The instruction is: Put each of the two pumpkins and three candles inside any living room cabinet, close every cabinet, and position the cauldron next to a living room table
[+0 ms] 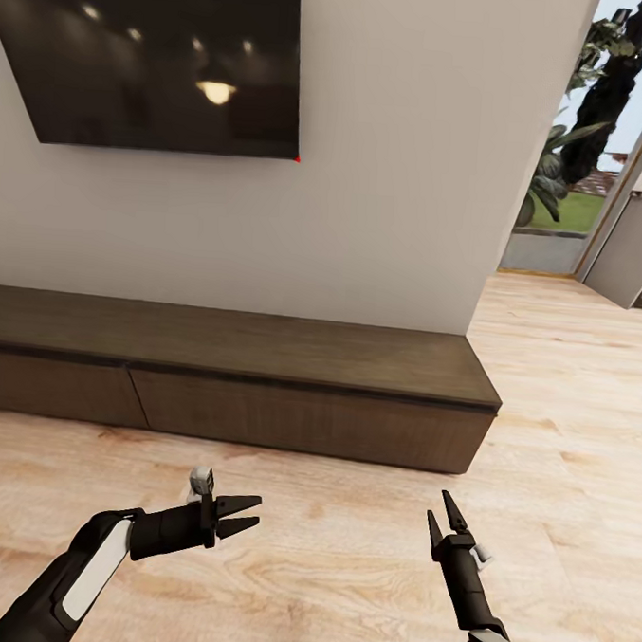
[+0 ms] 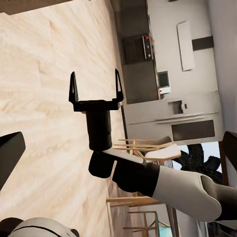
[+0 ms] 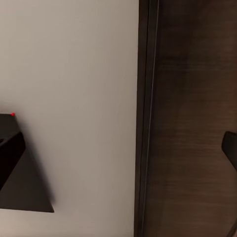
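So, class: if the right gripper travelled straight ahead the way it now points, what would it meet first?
Probably the cabinet. The right gripper points forward, fingers apart and empty, over bare wood floor. Its wrist camera looks at the cabinet and the wall above it; depth is unclear, so it could pass over onto the wall.

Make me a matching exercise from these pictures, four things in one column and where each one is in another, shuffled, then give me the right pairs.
Things:
1. cabinet
2. TV
3. left gripper
4. right gripper

Places or states:
A. on the wall, dark screen
B. open, over the floor, pointing at the cabinet
C. on the floor against the wall, drawer fronts shut
D. open, over the floor, pointing sideways toward the other arm

Pairs: 1-C, 2-A, 3-D, 4-B
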Motion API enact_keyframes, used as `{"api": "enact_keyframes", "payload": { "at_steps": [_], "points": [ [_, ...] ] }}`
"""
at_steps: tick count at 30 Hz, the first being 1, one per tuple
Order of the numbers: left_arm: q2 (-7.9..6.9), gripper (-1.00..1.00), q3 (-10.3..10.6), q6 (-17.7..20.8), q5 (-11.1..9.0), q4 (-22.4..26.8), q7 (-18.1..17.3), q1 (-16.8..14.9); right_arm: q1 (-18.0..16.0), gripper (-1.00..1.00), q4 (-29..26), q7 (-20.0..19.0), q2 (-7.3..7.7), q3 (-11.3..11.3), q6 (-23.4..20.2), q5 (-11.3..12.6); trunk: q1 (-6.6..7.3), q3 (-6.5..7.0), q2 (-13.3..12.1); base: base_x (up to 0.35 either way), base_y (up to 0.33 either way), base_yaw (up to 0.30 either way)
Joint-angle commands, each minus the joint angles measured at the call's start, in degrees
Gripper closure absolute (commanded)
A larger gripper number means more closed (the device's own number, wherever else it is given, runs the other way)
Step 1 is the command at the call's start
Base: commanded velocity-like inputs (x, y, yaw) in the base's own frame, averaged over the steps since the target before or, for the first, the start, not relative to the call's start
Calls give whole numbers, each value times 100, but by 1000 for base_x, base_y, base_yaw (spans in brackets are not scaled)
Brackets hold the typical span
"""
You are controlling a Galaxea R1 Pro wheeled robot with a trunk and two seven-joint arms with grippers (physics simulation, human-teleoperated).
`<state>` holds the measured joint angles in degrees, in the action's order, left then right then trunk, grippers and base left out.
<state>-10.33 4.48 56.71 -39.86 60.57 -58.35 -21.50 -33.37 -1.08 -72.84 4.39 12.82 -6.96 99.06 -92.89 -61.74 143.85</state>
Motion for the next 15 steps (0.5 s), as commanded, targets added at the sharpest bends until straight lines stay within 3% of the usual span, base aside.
{"api": "enact_keyframes", "payload": {
  "at_steps": [1,9,15],
  "points": [
    [-4,-100,9,24,-15,-1,-9,-3,-3,-100,3,-20,1,45,-60,61,1,-5,2,12,0,0],
    [-5,-100,9,24,-14,-1,-9,-3,-3,-100,3,-20,1,46,-60,61,1,-5,2,14,0,0],
    [-2,-100,9,24,-14,-1,-8,-3,-3,-100,3,-20,1,45,-60,65,1,-5,2,135,0,0]
  ]
}}
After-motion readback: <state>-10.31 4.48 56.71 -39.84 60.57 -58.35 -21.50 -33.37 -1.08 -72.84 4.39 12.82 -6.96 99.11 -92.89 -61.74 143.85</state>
